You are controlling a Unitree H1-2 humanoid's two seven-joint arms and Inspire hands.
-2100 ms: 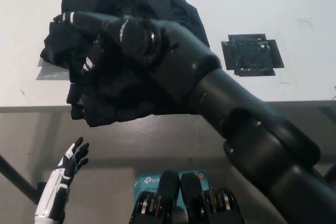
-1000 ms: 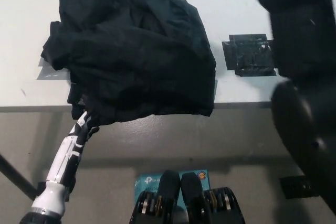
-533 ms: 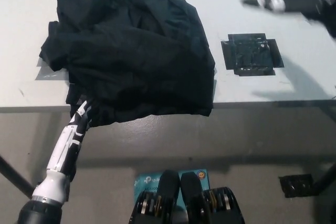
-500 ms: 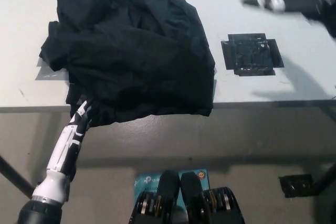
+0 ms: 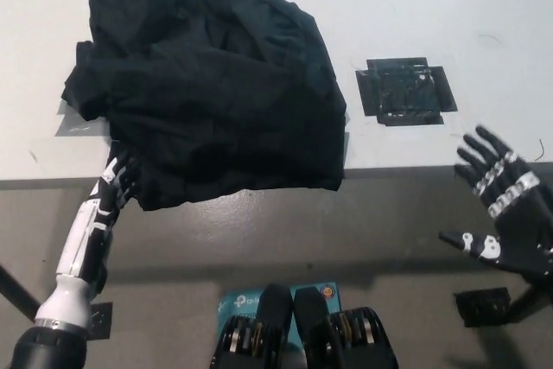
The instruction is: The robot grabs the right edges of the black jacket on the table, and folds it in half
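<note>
Only the right hand is off the crumpled jacket [image 5: 207, 92] now: right hand [image 5: 505, 213] has dropped to four o'clock, fingers spread, empty, while left hand [image 5: 112, 186] reaches its seven-o'clock hem, grip unclear.

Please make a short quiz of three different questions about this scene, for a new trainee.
1. True or false: the right hand is holding the black jacket.
2. Where does the left hand reach? A) the jacket's lower left edge B) the black taped square C) the far side of the table
3. Fill in: the jacket's front edge hangs over the table's ____ edge.

Key: 1 false, it is open, away from the table. 2 A. 3 near.
</note>
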